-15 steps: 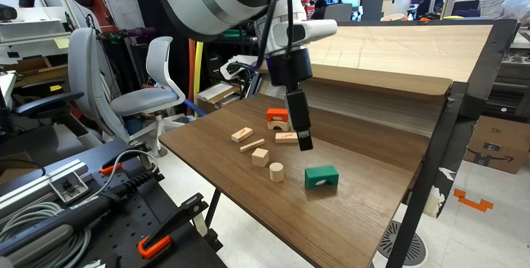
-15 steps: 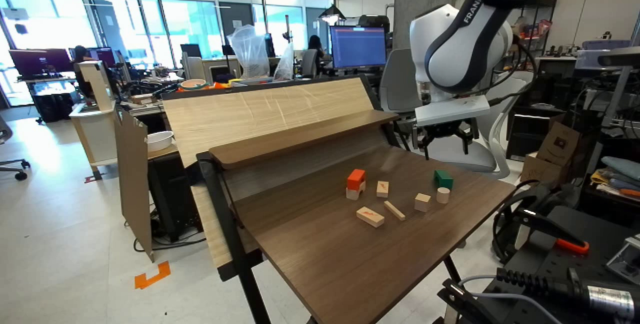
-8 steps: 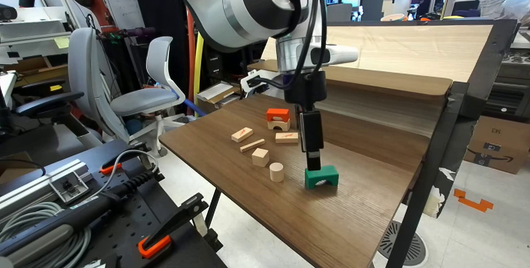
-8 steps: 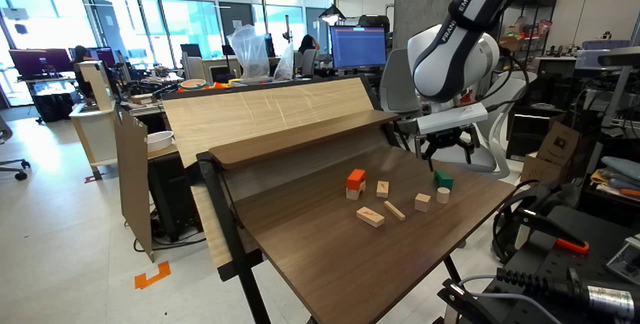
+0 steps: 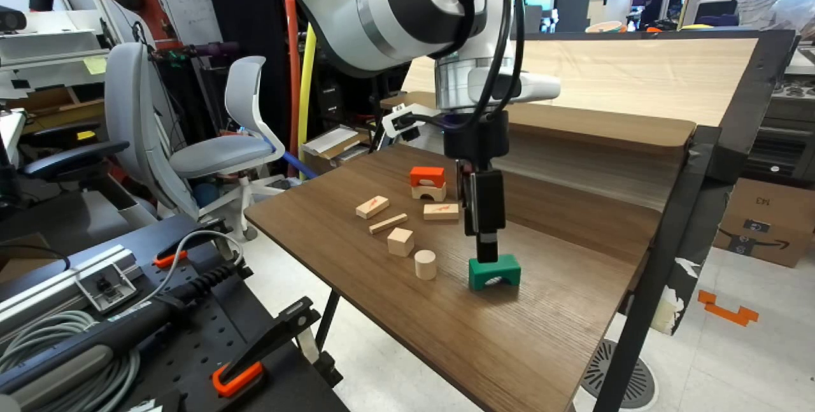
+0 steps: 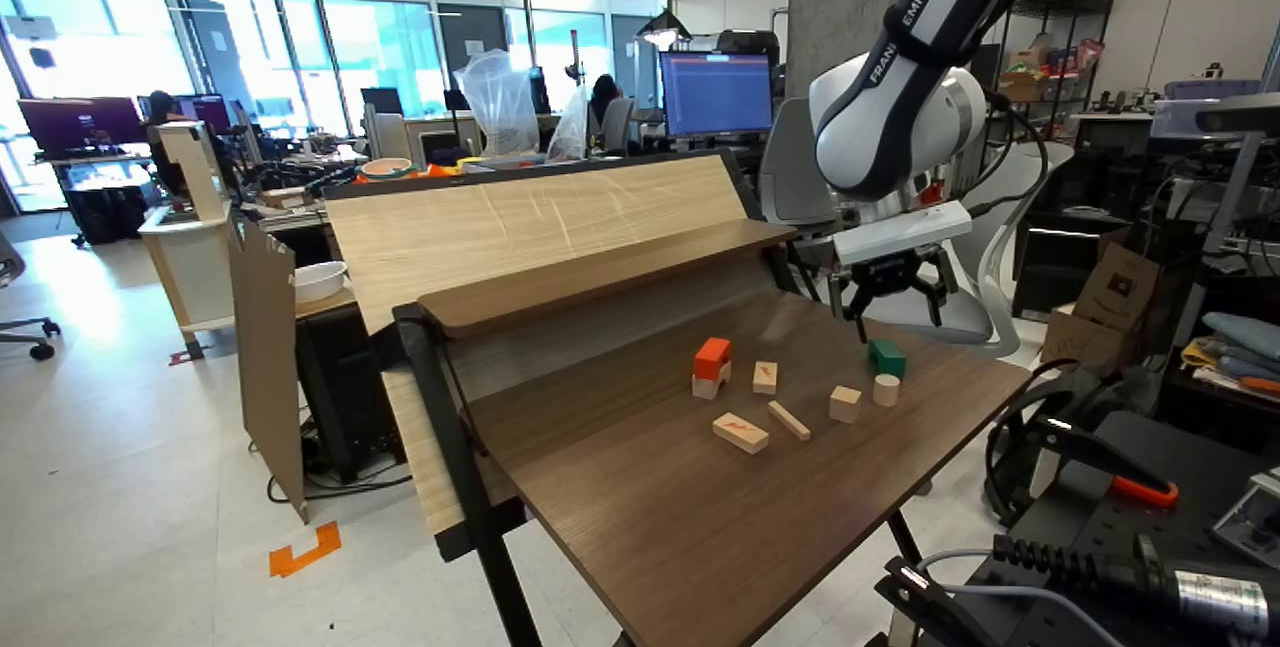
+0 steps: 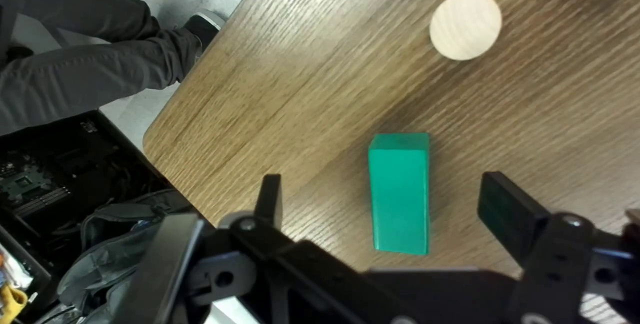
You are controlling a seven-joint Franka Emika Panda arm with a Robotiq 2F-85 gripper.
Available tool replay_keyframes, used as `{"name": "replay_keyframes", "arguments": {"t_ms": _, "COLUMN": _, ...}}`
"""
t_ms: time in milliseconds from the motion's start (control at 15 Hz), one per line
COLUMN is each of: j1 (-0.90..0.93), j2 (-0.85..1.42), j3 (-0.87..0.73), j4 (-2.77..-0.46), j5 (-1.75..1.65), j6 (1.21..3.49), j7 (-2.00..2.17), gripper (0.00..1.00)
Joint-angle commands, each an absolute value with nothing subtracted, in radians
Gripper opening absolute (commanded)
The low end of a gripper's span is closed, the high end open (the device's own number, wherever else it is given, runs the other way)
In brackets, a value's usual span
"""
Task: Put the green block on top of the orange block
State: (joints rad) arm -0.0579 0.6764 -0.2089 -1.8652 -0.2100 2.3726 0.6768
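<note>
Step, as judged: grasp approach, with your gripper (image 7: 384, 203), jaws apart, above the bright green arched wood-like block (image 5: 496, 270), well apart from the orange-red arched wood-like block (image 5: 426, 176); next, you should descend and close.

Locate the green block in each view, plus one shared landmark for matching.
In an exterior view: green block, right of centre, lower half, wooden cylinder to its left.
In an exterior view: green block, right of centre, lower half, wooden cylinder just in front.
In the wrist view: green block, right of and below centre, wooden cylinder toward the upper right.
Shared landmark: wooden cylinder.
</note>
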Motion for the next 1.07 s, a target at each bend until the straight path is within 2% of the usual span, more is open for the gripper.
{"name": "replay_keyframes", "arguments": {"t_ms": 0, "j1": -0.037, "j2": 0.698, "j3": -0.231, "j4": -1.860, "j5": -0.173, "j6": 2.410, "j7": 0.680, "gripper": 1.00}}
{"name": "replay_keyframes", "arguments": {"t_ms": 533, "j1": -0.062, "j2": 0.726, "j3": -0.206, "j4": -1.831, "j5": -0.058, "j6": 2.408, "j7": 0.638, "gripper": 1.00}}
{"name": "replay_keyframes", "arguments": {"t_ms": 1000, "j1": -0.053, "j2": 0.841, "j3": -0.234, "j4": -1.729, "j5": -0.037, "j6": 2.479, "j7": 0.664, "gripper": 1.00}}
